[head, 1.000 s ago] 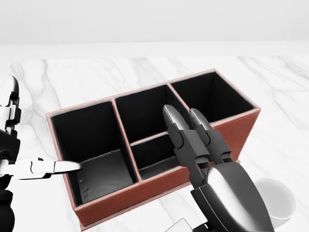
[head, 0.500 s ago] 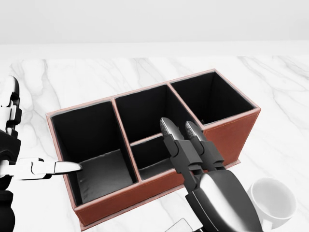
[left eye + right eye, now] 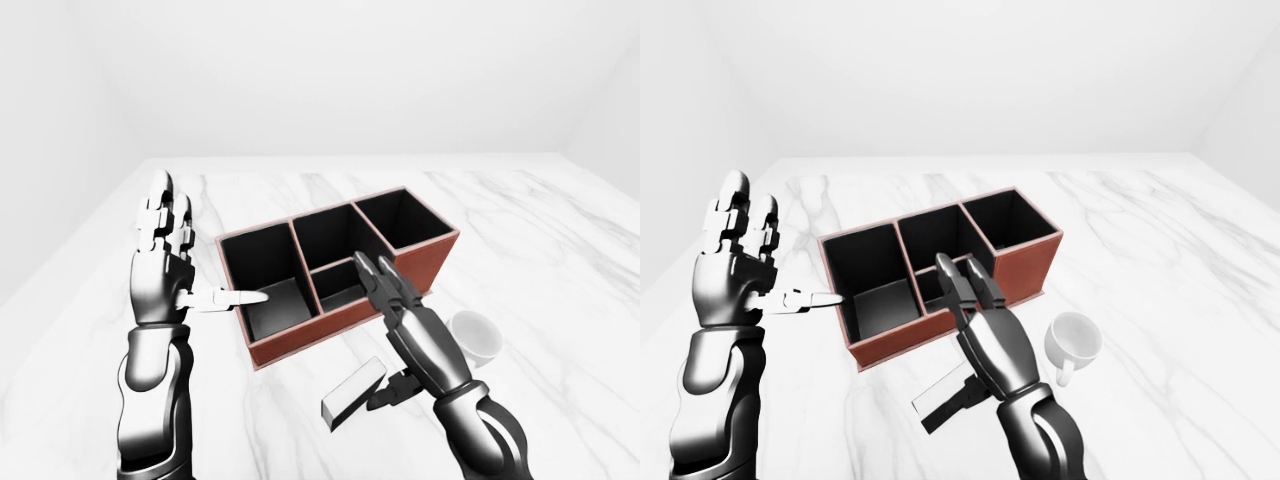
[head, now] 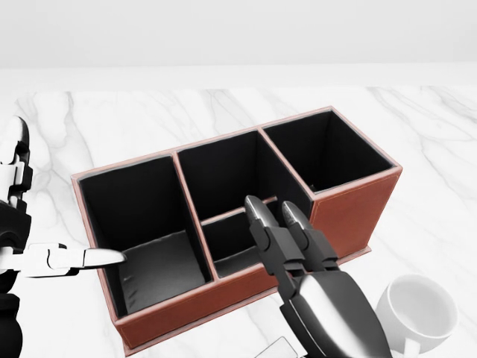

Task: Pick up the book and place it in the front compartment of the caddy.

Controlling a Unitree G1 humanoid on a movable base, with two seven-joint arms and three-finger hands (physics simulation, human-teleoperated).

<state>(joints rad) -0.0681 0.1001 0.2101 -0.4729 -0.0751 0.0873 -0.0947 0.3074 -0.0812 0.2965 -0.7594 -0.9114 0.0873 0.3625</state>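
The book [image 3: 352,393] is a flat dark block with white page edges. It lies on the marble table below the caddy in the left-eye view; only its corner [image 4: 277,349] shows in the head view. The caddy [image 3: 300,335] is red-brown with several black compartments. My right hand [image 3: 375,275] is open, its fingers stretched over the caddy's near wall and its thumb [image 3: 392,392] by the book's right end. My left hand [image 3: 190,270] is open and raised left of the caddy, its thumb pointing at the left compartment.
A white mug [image 4: 417,309] stands on the table right of my right hand, below the caddy's right end. The marble table [image 3: 560,250] stretches around the caddy to a white wall.
My right hand has drawn back toward the bottom of the head view and slightly left, uncovering more of the mug. The left hand and the caddy have not moved.
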